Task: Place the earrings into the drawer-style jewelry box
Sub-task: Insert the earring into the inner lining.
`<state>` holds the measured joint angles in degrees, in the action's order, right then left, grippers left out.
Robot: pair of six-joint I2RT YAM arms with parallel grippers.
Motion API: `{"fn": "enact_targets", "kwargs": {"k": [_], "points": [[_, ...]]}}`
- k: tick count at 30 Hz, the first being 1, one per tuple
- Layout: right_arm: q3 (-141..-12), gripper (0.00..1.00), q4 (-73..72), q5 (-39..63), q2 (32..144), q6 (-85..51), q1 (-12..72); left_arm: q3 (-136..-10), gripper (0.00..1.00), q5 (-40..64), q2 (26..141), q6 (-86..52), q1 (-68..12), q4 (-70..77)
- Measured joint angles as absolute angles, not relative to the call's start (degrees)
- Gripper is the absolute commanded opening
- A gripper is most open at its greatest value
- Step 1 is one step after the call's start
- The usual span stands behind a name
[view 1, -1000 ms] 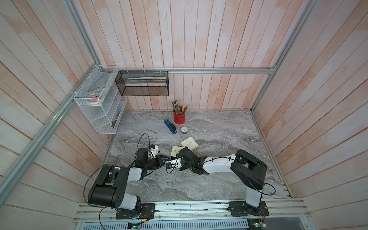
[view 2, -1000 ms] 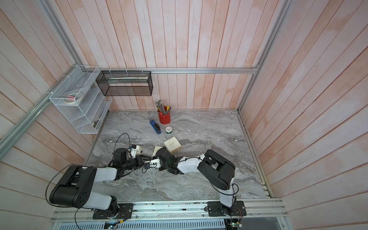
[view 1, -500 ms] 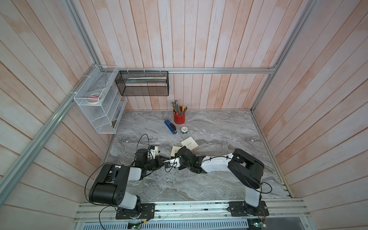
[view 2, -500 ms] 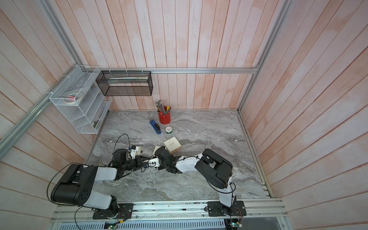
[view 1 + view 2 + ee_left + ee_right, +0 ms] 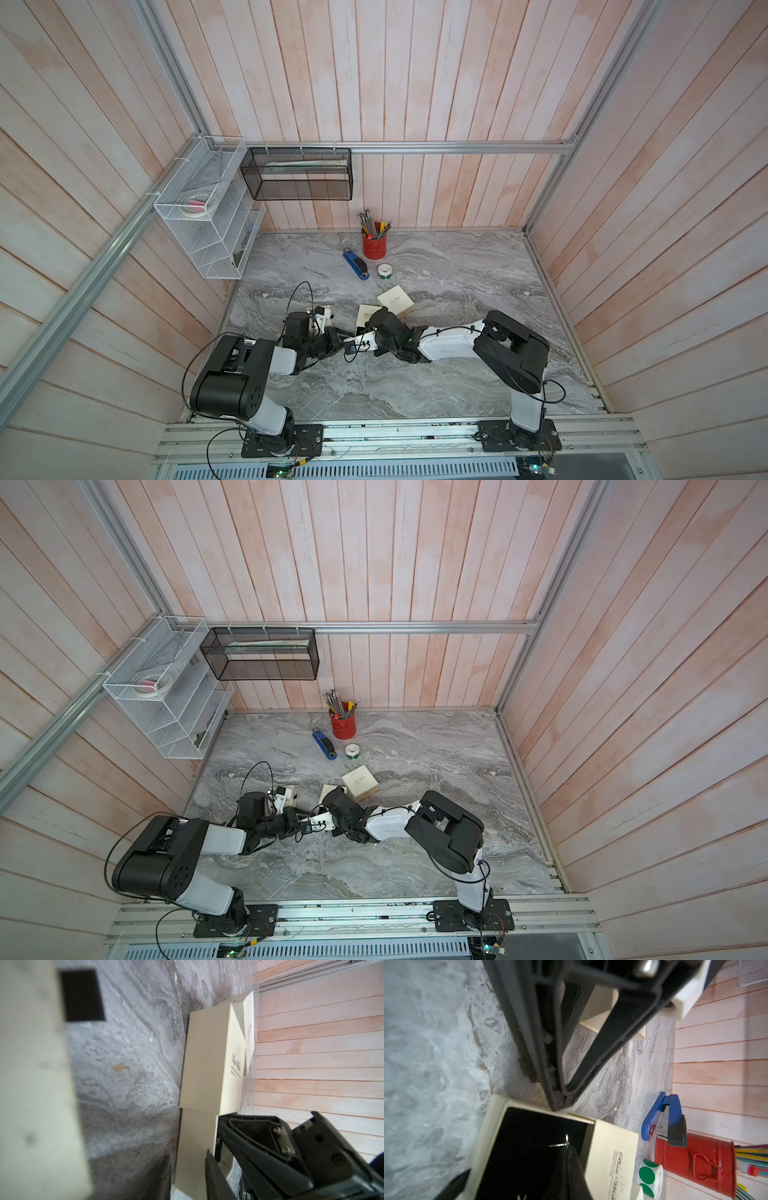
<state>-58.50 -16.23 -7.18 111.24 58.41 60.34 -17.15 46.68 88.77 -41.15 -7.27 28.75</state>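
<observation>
The cream jewelry box (image 5: 612, 1159) lies on the marble with its black-lined drawer (image 5: 527, 1136) pulled out. My right gripper (image 5: 566, 1152) is shut on a small silver earring (image 5: 563, 1144), which it holds over the drawer's black floor. A second earring (image 5: 521, 1196) lies deeper in the drawer. My left gripper (image 5: 559, 1104) is still part open at the drawer's cream side wall. In the left wrist view the drawer wall (image 5: 195, 1147) sits between the fingers of the left gripper (image 5: 188, 1160). In both top views the two arms meet at the box (image 5: 368, 314), (image 5: 330, 789).
A second cream box (image 5: 395, 301) stands just behind the open one. A third cream box (image 5: 323, 311) sits by the left wrist. Farther back are a blue stapler (image 5: 356, 264), a red pencil cup (image 5: 374, 245) and a roll of green dot stickers (image 5: 385, 271).
The left gripper's jaws have narrowed slightly but are still part open. The right arm has edged slightly left with the earring in its fingers.
</observation>
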Motion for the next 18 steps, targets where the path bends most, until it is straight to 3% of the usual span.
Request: {"fn": "enact_targets", "kwargs": {"k": [18], "points": [[-58.0,0.0,-16.78,-7.68,111.24,60.07,60.62,-18.46,0.3,48.69,88.95,-40.49,-7.29,28.84]]}}
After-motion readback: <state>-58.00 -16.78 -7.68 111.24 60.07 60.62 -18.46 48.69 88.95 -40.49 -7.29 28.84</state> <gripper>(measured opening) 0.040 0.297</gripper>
